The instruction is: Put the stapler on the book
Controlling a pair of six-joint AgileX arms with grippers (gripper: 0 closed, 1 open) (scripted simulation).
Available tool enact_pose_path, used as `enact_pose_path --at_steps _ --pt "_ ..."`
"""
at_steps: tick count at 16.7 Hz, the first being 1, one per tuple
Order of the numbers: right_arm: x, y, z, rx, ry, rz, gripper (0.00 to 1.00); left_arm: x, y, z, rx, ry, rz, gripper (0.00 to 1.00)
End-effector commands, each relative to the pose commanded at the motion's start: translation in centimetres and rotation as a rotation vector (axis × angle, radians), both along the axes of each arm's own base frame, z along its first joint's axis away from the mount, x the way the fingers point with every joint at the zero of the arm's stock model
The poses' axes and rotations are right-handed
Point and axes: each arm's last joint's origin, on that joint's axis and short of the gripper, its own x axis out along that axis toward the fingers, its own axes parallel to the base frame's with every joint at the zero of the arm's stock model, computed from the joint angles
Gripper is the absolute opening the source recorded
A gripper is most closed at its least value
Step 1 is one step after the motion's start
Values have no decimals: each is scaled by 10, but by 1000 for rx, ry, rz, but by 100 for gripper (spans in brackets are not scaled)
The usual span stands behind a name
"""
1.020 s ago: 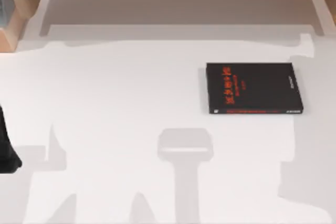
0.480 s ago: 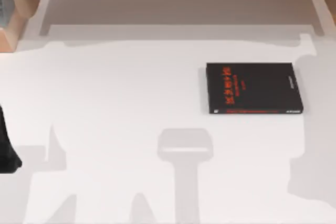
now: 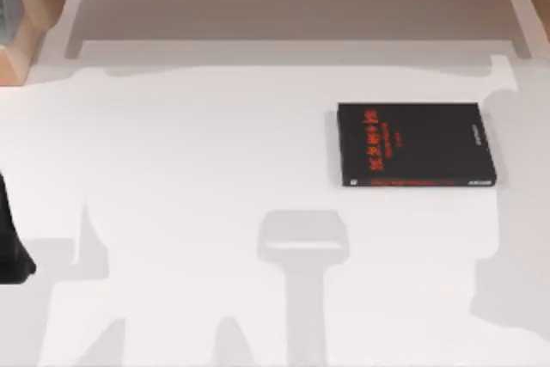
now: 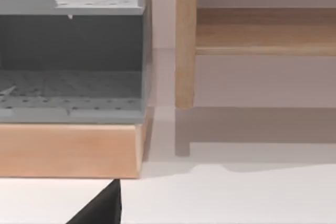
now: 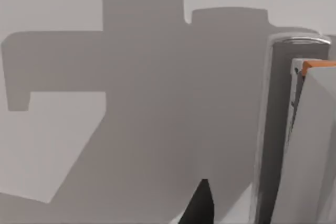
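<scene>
White desk and book, right of centre, unchanged; arm shadow at right edge has drawn back a little to the right; stapler sits close by right hand; open or closed: can't tell; left arm parked at left edge.

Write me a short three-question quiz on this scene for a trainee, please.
1. True or false: the stapler already lies on the book.
2. In the top view, on which side of the table does the book lie? A) left B) right C) dead centre
3. Fill in: the lettering on the book's black cover is ____.
Key: 1 false, the cover is bare; 2 B; 3 red.
</scene>
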Motion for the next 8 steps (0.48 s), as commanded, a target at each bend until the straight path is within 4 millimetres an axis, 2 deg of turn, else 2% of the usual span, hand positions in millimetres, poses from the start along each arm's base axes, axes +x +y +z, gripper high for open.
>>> enact_pose_path --at_steps 4,8 --pt "0 0 0 0 0 0 2 0 0 0 0 0 0 100" --pt "0 0 0 0 0 0 0 0 0 0 0 0 0 100"
